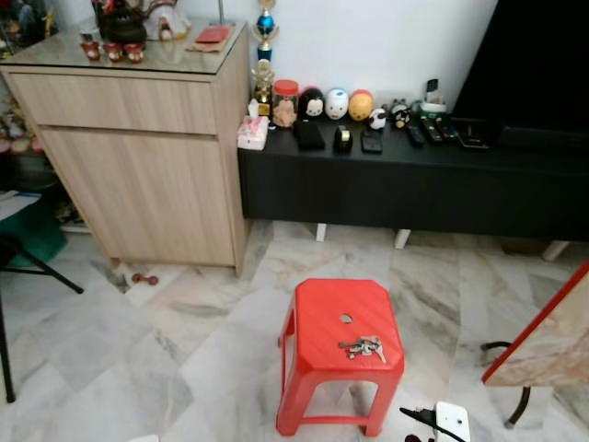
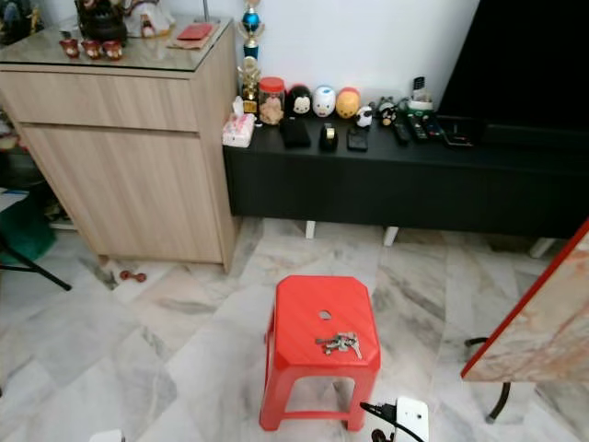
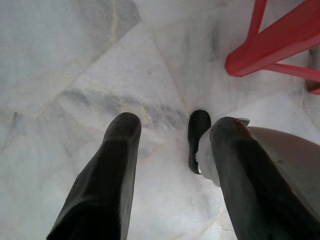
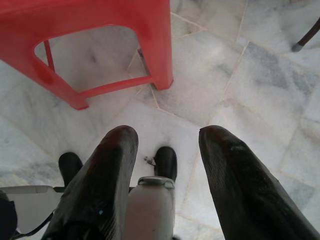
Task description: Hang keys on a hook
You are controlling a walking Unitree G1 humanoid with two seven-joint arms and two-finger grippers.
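Keys (image 1: pixel 363 348) on the red stool (image 1: pixel 324 308): bunch too small to count or to make out a ring. Stool's near legs are cut by the lower frame edge. Beyond the stool, figurines (image 1: pixel 335 103) on the black console (image 1: pixel 414 175) are too small to identify; the dark screen (image 1: pixel 534 64) above it runs off the right edge. Marble-topped table (image 1: pixel 552 341), right of the stool, is cropped.

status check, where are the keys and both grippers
Left gripper open, low over the floor. Right gripper open, low beside the stool. Keys lying on the stool seat, untouched. Nothing blocking the keys.
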